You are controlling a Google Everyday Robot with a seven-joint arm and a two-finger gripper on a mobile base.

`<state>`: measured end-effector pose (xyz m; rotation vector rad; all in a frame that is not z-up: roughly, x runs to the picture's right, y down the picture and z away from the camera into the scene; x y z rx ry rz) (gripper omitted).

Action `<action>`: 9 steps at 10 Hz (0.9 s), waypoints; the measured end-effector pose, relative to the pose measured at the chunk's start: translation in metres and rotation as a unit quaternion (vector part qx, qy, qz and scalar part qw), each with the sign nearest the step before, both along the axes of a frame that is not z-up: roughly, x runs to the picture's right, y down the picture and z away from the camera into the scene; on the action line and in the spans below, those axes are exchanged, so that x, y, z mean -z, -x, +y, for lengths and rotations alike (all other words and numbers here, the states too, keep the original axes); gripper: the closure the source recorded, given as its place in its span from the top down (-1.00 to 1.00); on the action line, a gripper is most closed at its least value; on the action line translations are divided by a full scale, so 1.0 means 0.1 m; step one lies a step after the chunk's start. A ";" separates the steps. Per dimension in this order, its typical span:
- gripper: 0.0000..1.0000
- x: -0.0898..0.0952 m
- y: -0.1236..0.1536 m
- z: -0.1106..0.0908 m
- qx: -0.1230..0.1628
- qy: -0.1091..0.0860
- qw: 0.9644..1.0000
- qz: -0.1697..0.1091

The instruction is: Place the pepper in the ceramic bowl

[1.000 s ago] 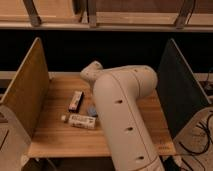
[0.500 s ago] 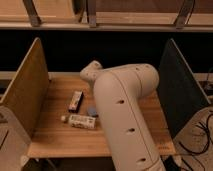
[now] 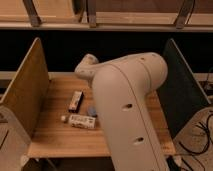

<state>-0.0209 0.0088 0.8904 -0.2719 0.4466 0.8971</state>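
A big cream robot arm (image 3: 131, 110) fills the middle of the view. It rises from the bottom edge, bends near the top, and reaches left to a small rounded end (image 3: 86, 67) that hangs over the back of the wooden desk (image 3: 52, 137). The hand is out of sight, hidden somewhere behind the fat arm, but it is squeezed tight, and I cannot tell if it is carrying anything. The ceramic bowl (image 3: 91, 110) is a little blue-grey thing on the desk, and only a bit of it peeks out at the left edge of the arm (the rest is covered). The pepper cannot be seen, and I cannot tell if it sits behind the arm. A carton and a bottle lie on the desk beside the bowl. The carton (image 3: 75, 100) points toward the back of the desk, just up and left of the bowl. The white bottle (image 3: 81, 120) lies sideways nearer the front, just below the bowl. I cannot tell if either one touches the bowl. A tall wooden board (image 3: 24, 97) stands along the left side of the desk, and a dark board (image 3: 181, 92) stands along the right side. Behind the desk it is black, and a pale rail (image 3: 105, 24) runs across the top. Thin black cables (image 3: 200, 137) lie on the floor at the right.
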 end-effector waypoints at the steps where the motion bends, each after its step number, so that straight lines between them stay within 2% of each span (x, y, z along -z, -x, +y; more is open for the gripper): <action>1: -1.00 0.17 -0.06 0.06 0.005 0.002 1.000 0.020; 3: -1.00 0.56 -0.25 0.35 0.014 0.029 0.997 0.073; 5: -1.00 0.97 -0.44 0.77 0.013 0.082 0.989 0.126; 7: -1.00 1.29 -0.51 1.22 0.004 0.148 0.976 0.157; 8: -1.00 1.45 -0.54 1.45 -0.005 0.185 0.967 0.173; 9: -1.00 1.56 -0.61 1.57 -0.013 0.206 0.960 0.189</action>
